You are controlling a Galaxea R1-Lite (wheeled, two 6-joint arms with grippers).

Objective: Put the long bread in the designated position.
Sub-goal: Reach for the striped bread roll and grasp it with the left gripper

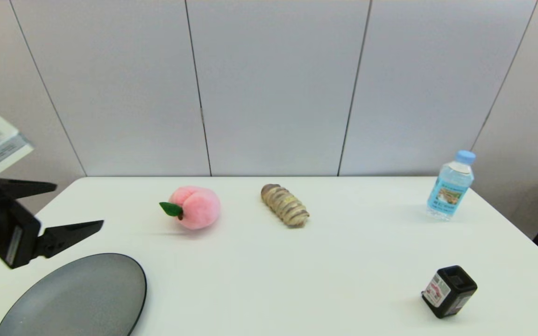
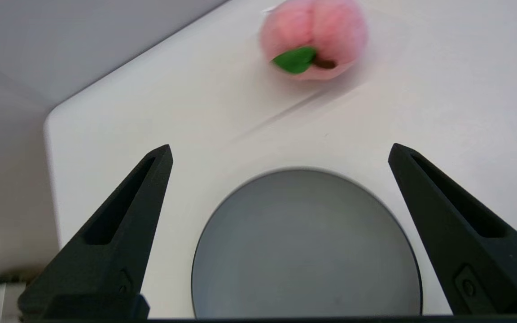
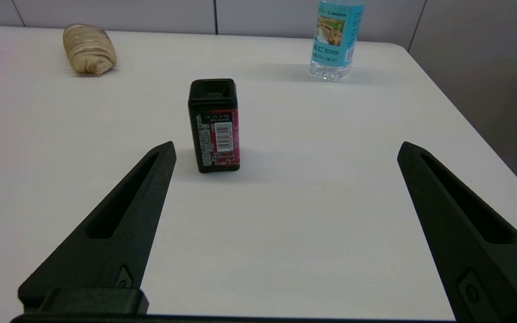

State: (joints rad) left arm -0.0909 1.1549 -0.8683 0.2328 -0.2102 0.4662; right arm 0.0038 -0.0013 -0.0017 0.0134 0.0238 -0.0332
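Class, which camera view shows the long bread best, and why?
The head view: the whole long bread lies unobstructed mid-table, ridges and stripes visible. The right wrist view shows it end-on and farther off. The left wrist view does not show it.

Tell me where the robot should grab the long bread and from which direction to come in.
Grip the long bread around its middle, fingers closing across the narrow width, coming down from above. It lies flat on the table, slanted from far-left to near-right, so the wrist would need turning to match. The peach sits apart on its left, leaving room. The left gripper, open above the plate, seems nearer.
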